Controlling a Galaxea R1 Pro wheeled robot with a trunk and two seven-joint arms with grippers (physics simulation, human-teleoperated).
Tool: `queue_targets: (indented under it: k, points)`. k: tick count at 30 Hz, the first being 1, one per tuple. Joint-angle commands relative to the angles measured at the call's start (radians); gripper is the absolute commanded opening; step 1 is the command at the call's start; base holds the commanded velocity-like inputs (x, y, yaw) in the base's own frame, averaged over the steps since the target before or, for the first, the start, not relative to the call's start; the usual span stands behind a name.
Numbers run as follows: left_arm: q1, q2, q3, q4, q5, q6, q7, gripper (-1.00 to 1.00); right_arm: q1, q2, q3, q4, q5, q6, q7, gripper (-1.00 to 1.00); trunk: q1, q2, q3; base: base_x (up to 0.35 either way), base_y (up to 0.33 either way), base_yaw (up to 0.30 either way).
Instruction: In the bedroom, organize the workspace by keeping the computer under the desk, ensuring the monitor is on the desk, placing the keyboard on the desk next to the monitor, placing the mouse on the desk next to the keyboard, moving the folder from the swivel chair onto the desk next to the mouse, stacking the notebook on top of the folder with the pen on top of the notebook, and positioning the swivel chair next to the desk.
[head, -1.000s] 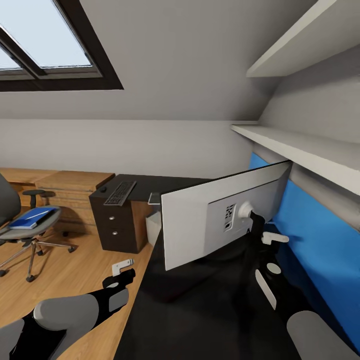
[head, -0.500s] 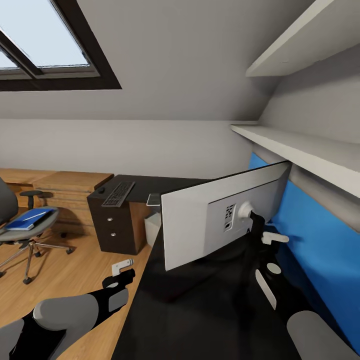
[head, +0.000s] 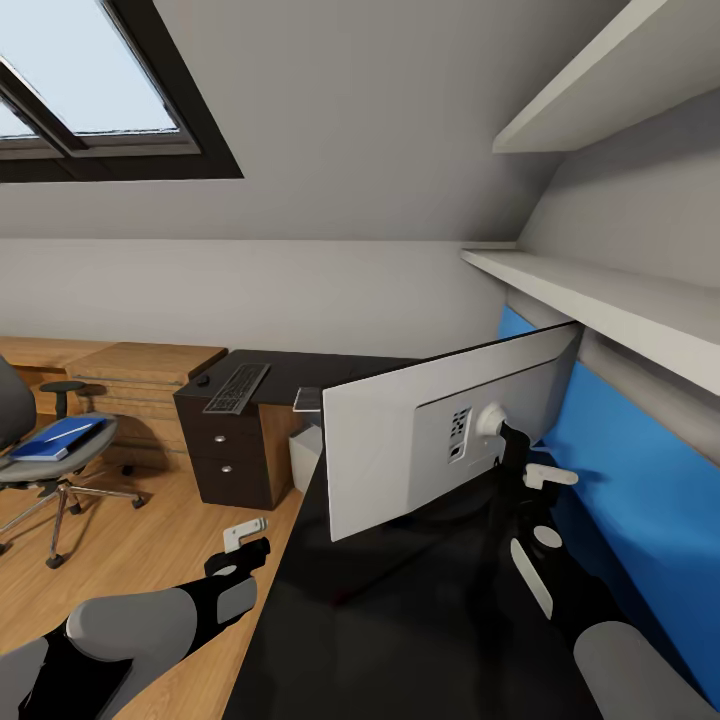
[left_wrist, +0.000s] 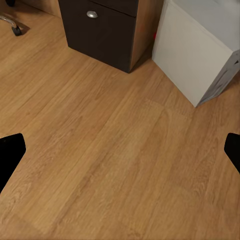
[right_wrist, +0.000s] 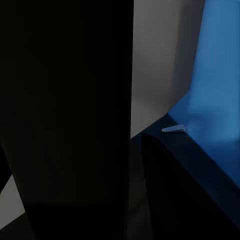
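Note:
The monitor (head: 400, 455) shows its light grey back and stands tilted over the black desk (head: 400, 620). My right gripper (head: 512, 452) is shut on its black stand (right_wrist: 70, 115) behind the screen. Beside the desk's edge my left gripper (head: 245, 540) hangs open above the wood floor, its fingertips (left_wrist: 10, 155) wide apart. On the desk's far wing lie the keyboard (head: 238, 387) and the small dark mouse (head: 203, 380). The white computer (head: 306, 455) (left_wrist: 200, 55) stands on the floor under the desk. The blue folder (head: 62, 436) rests on the swivel chair (head: 30, 470) at the left.
A black drawer unit (head: 228, 450) closes the desk's far end, with a light wooden chest (head: 140, 375) behind it. The blue back panel (head: 640, 480) and white shelves (head: 600, 290) hem in the right side. A slim white sliver (right_wrist: 173, 129) lies by the panel.
The view has shifted a little: chair, chest and drawer unit sit slightly further left than a second ago. The monitor and both arms keep their places in the picture.

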Motion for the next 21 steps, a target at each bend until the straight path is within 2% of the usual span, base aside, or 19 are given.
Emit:
queue_targets:
  k: [1, 8, 14, 21]
  points:
    - [-0.002, 0.001, -0.008, -0.005, 0.006, -0.007, 0.005, 1.00, 0.000, -0.002, 0.007, 0.028, 0.001, -0.009, -0.011, -1.00, 0.000, -0.001, -0.001, 0.000, 0.000, 0.000]
    - [-0.003, 0.001, -0.008, -0.005, 0.006, -0.007, 0.005, 1.00, 0.000, -0.002, 0.008, 0.028, 0.001, -0.009, -0.011, -1.00, 0.000, -0.001, -0.001, 0.009, 0.000, 0.000]
    - [-0.002, 0.001, -0.008, -0.005, 0.006, -0.008, 0.005, 1.00, 0.000, -0.001, 0.007, 0.029, 0.002, -0.009, -0.011, -1.00, 0.000, -0.001, -0.001, 0.182, 0.000, 0.000]
    - [-0.002, 0.001, -0.008, -0.005, 0.006, -0.007, 0.005, 1.00, 0.000, -0.001, 0.007, 0.030, 0.001, -0.009, -0.011, -1.00, 0.000, -0.001, -0.001, 0.044, 0.000, 0.000]
